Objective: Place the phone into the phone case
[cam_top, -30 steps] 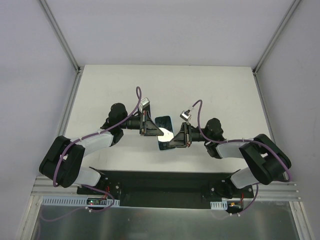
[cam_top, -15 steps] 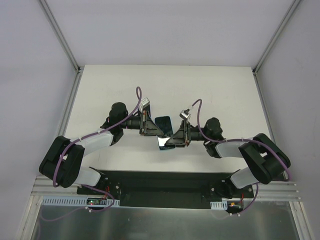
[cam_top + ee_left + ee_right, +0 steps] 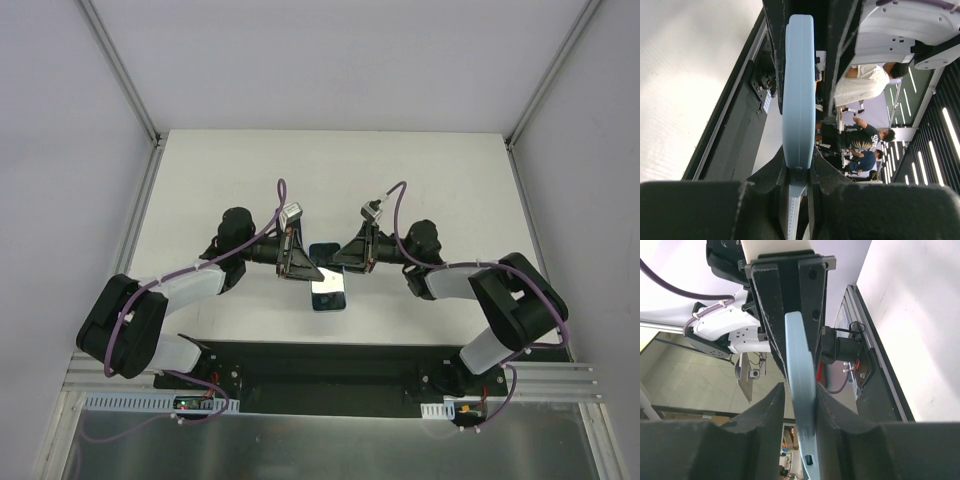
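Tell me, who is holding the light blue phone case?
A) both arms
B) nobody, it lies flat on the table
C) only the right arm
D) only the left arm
D: only the left gripper has its jaws shut on the phone case, which shows edge-on in both wrist views.

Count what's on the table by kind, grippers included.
grippers: 2, left gripper and right gripper, the left shut on the case's edge, the right still open around it
phone case: 1, light blue, held by the left gripper
phone: 1, glossy face showing inside the case's rim in the top view
dark phone-like thing: 1, lying behind the left gripper
total: 5
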